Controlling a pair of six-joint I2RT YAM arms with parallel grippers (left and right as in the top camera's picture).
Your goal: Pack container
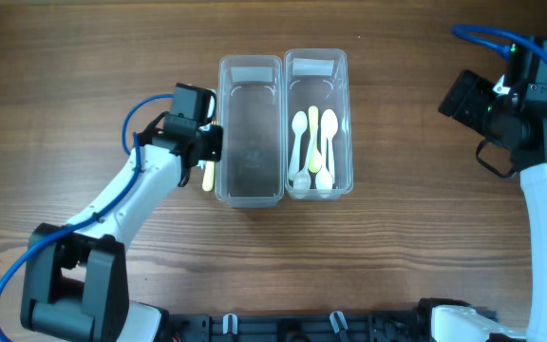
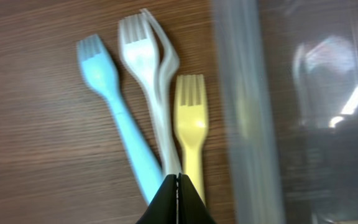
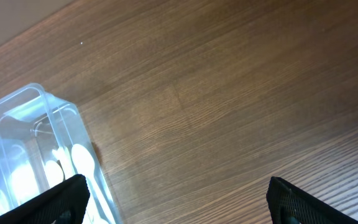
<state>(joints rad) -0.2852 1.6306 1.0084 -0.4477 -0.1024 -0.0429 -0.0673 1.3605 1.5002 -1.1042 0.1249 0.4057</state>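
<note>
Two clear plastic containers stand side by side. The left container (image 1: 222, 123) holds nothing; the right container (image 1: 348, 123) holds several white and yellow spoons (image 1: 312, 152). A blue fork (image 2: 114, 93), a white fork (image 2: 143, 56) and a yellow fork (image 2: 191, 118) lie on the table, just left of the left container's wall (image 2: 241, 112). The yellow fork also shows in the overhead view (image 1: 208, 177). My left gripper (image 2: 179, 177) is shut, its tips right over the fork handles (image 1: 209, 154). My right gripper (image 3: 179, 205) is open and empty, far right (image 1: 463, 95).
The wood table (image 1: 84, 76) runs all around the containers. In the right wrist view, the right container (image 3: 17, 118) with its spoons (image 3: 73, 165) sits at the lower left. A rail with clips (image 1: 330, 323) lies along the front edge.
</note>
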